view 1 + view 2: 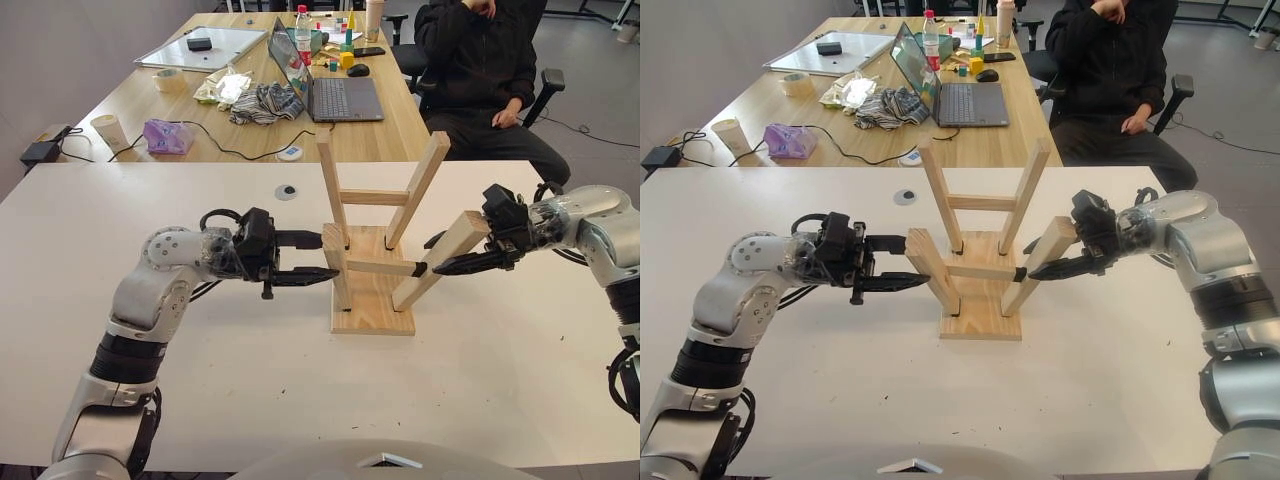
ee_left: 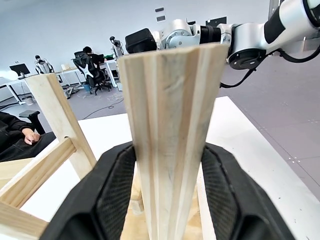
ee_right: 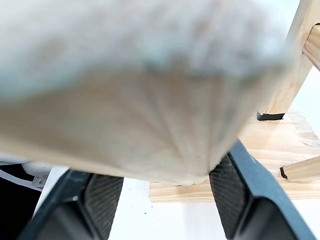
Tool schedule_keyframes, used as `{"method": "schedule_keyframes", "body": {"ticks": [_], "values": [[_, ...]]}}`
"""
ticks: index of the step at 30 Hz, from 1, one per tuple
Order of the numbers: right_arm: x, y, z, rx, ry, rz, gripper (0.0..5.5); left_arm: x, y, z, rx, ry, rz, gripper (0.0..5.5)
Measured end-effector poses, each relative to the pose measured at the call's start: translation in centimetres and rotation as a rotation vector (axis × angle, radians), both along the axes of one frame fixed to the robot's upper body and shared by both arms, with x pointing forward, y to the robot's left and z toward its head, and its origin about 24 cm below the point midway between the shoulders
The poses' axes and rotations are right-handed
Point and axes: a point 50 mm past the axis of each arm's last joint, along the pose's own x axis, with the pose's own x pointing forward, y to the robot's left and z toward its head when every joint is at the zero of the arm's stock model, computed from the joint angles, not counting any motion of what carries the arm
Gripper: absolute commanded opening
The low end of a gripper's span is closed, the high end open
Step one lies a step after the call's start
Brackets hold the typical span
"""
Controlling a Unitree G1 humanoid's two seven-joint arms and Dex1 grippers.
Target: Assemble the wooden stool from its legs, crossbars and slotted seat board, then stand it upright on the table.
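The wooden stool stands upside down mid-table, its slotted seat board [image 1: 375, 322] flat on the white top. Its legs point up, the far two joined by a crossbar; the near crossbar's black right end is not yet in the near-right leg. My left gripper [image 1: 326, 256] is shut on the near-left leg [image 1: 338, 268], whose end grain rises between the black pads [image 2: 116, 195]. From the other side, my right gripper [image 1: 440, 256] is shut on the slanting near-right leg [image 1: 445, 255], which looms close in the right wrist view between two dark pads [image 3: 234, 196]. The far legs [image 1: 421, 185] stand free.
Behind the white table is a wooden desk with a laptop [image 1: 335, 92], a bottle [image 1: 303, 32], crumpled cloth [image 1: 262, 102], a cup [image 1: 108, 130] and cables. A person sits in a chair at the back right. A round grommet [image 1: 287, 191] lies near the far edge.
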Motion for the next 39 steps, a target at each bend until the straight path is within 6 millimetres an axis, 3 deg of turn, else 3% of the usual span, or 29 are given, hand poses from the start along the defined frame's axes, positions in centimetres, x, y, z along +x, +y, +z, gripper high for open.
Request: {"method": "schedule_keyframes", "body": {"ticks": [4,11,39], "values": [[0.0,0.0,-0.2,-0.007,0.003,-0.005,2.35,0.0,0.8,-1.8,-0.052,0.017,0.023,1.99],[0.1,-0.1,0.2,-0.004,-0.012,-0.008,2.35,0.3,1.9,-3.1,-0.113,-0.037,0.023,1.99],[0.0,-0.8,0.2,0.009,-0.022,-0.057,2.35,1.9,-0.7,-4.2,-0.180,-0.027,-0.020,1.99]]}}
